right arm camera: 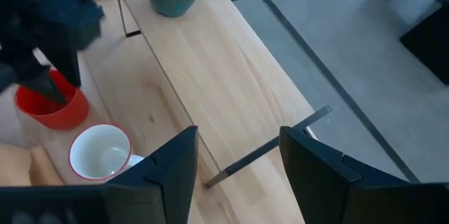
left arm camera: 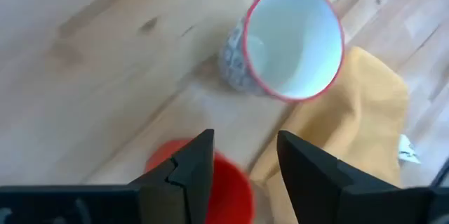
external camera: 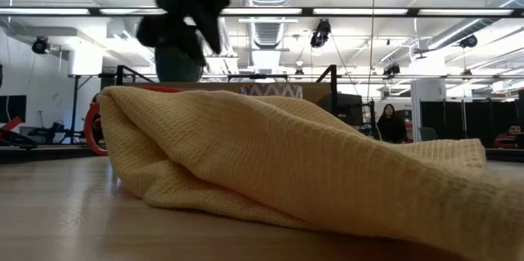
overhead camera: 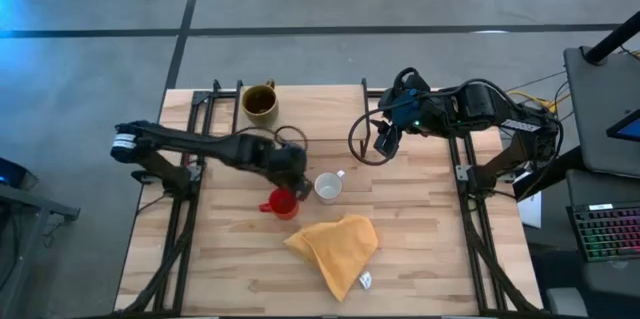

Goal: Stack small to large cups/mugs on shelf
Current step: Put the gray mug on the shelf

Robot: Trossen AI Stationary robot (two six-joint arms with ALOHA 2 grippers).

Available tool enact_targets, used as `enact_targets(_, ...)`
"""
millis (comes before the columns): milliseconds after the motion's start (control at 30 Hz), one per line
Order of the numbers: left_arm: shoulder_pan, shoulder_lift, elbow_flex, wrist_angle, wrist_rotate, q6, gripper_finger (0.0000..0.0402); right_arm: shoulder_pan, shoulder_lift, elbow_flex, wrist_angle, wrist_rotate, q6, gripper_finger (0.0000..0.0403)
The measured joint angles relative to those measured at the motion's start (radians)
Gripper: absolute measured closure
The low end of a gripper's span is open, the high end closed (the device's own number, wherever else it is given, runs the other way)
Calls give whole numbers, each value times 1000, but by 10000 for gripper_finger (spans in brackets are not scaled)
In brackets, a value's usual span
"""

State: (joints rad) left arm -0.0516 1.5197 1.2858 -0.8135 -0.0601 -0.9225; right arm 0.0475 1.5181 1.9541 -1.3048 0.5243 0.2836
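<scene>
Altogether three mugs show: the olive-brown mug (overhead camera: 259, 103) stands on the shelf (overhead camera: 320, 109) at its left end, while the white mug (overhead camera: 327, 187) and the red mug (overhead camera: 282, 203) sit on the tabletop (overhead camera: 420, 249) in front of the shelf, near one another but apart. The white one has a patterned outer wall and a red rim, seen best in the left wrist view (left arm camera: 287, 41). The left gripper (overhead camera: 290, 187) hangs directly over the red mug with its two fingers (left arm camera: 189, 168) parted; in the right wrist view one finger seems to dip inside the mug's mouth (right arm camera: 52, 97), though whether it touches the wall cannot be told, and nothing is clamped. The right gripper (overhead camera: 385, 139) waits above the right part of the shelf, its fingers (right arm camera: 172, 175) parted and holding nothing. One yellow-orange cloth (overhead camera: 335, 247) lies crumpled on the table just in front of the two mugs, a small white tag at its near edge. From table height that cloth (external camera: 270, 163) fills most of the picture and blocks nearly everything behind it; the red mug's handle (external camera: 92, 128) peeks out at its left and the white mug's patterned top above its middle. Beyond the table a person (external camera: 388, 123) sits in the room.
</scene>
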Motion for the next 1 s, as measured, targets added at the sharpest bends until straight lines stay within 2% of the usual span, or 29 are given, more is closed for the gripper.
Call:
enact_targets(133, 25, 81, 126, -14, -4, 48, 259, 0, 0, 0, -6, 0, 19, 209)
enact_targets(233, 33, 146, 215, -86, -28, 71, 259, 0, -2, 0, -34, 0, 44, 209)
enact_targets(367, 38, 230, 266, -174, -22, 72, 259, 2, -5, 0, -66, 0, 74, 209)
enact_targets(567, 38, 274, 294, -130, -19, 95, 259, 10, -11, 0, -69, 0, 76, 209)
enact_targets(1000, 48, 311, 248, -43, -17, 108, 259, 14, -13, 0, -68, 0, 58, 209)
